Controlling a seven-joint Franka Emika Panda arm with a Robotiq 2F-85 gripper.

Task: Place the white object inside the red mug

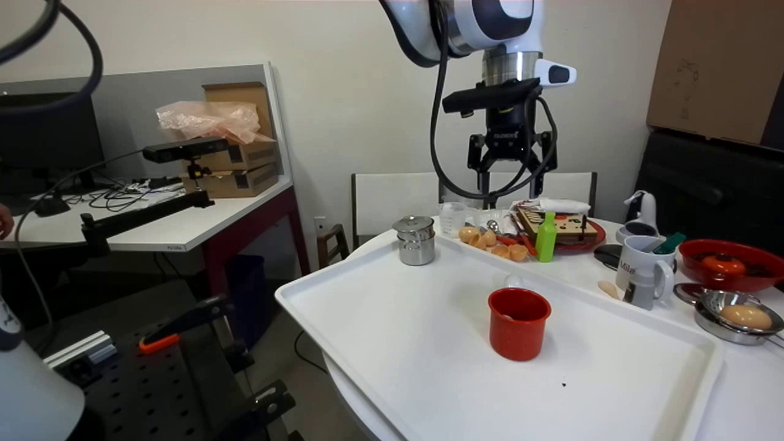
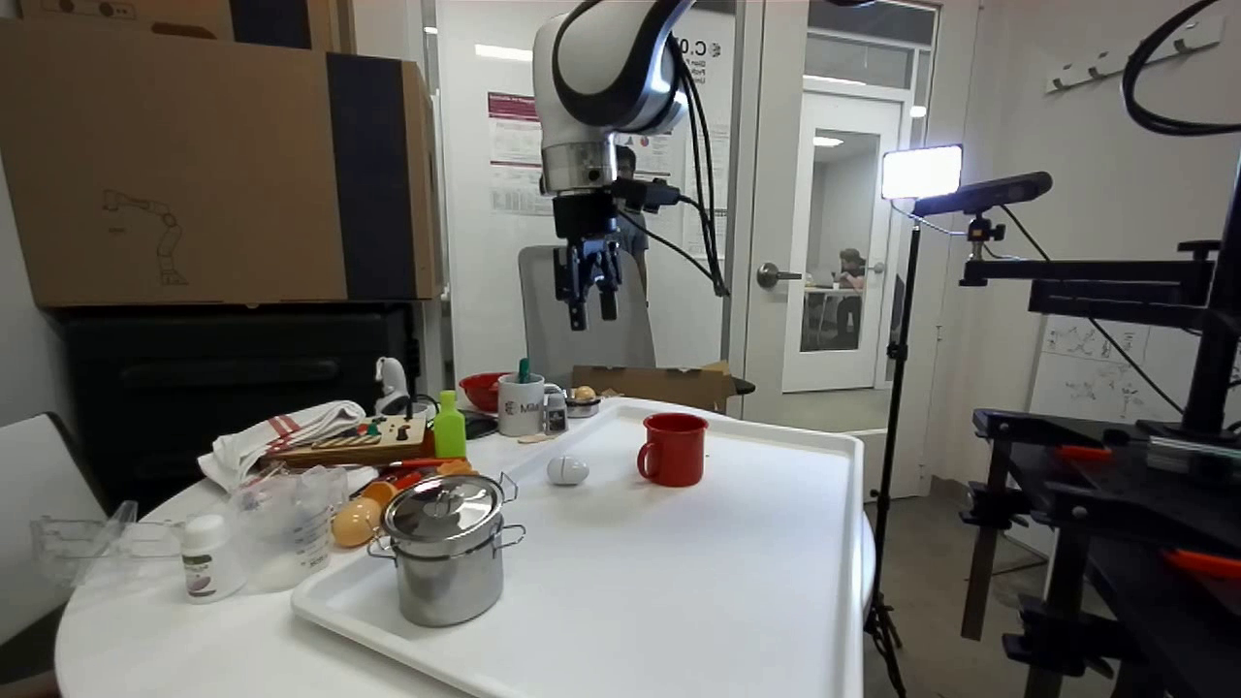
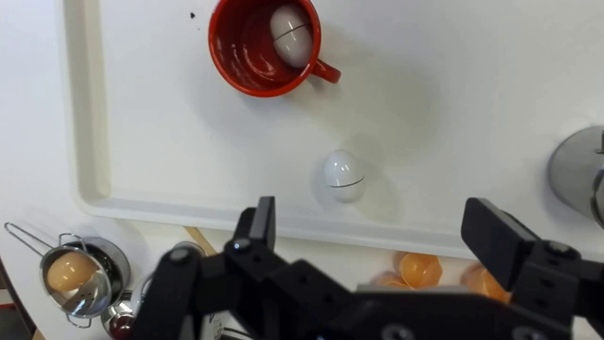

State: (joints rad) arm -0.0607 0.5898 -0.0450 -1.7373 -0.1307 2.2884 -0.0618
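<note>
Your gripper [image 3: 369, 212]: one, jaws spread wide, raised well above the tabletop [image 2: 145, 640]. Red mug [image 1: 517, 340]: one, handled, upright on your white tray [image 1: 398, 318]. White egg [image 3: 291, 37], seamed: lying inside that mug. Second white egg [image 3: 343, 174], seamed: on the tray, near the mug. Lidded metal pot [image 2: 451, 582]: standing near a tray corner.
</note>
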